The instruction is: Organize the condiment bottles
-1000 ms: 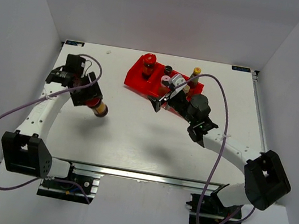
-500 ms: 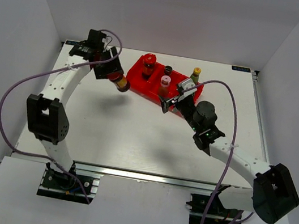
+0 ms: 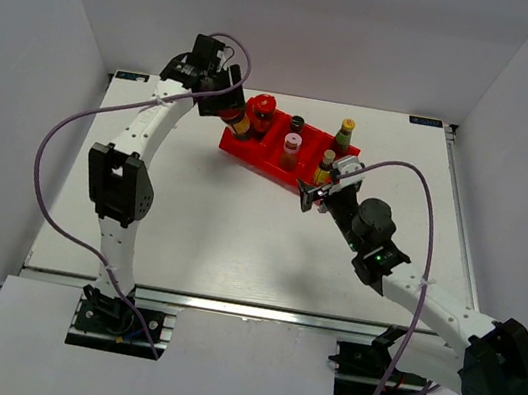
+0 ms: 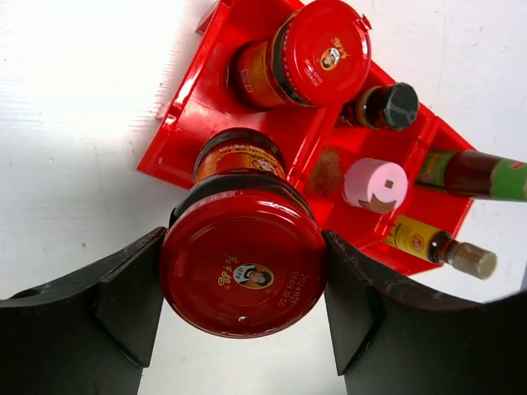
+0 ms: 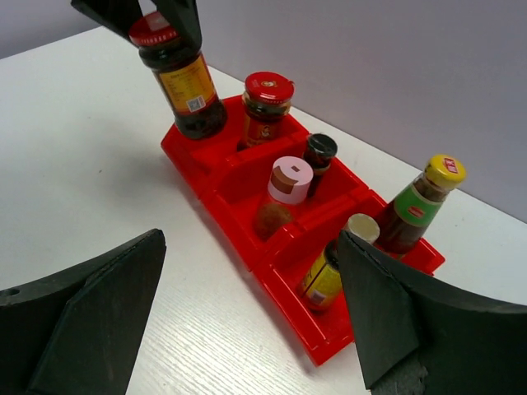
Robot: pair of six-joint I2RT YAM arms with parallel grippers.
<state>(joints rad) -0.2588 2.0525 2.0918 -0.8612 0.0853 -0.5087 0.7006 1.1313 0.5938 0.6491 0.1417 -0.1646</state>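
Red tray [image 5: 284,298], brown red-lidded jars [image 5: 183,82], pink cap [image 5: 290,177], dark cap [image 5: 320,146], pale cap [image 5: 361,226], yellow cap [image 5: 445,169].

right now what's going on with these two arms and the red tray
The left pincer is shut on a red-lidded jar, holding it tilted at the end compartment of the red tray, next to the other red-lidded jar; whether its base rests on the tray floor is unclear. The pink-capped bottle and dark-capped bottle stand in the middle compartment, the pale-capped bottle and yellow-capped bottle in the opposite end one. The right pincer hangs open and empty near that end.
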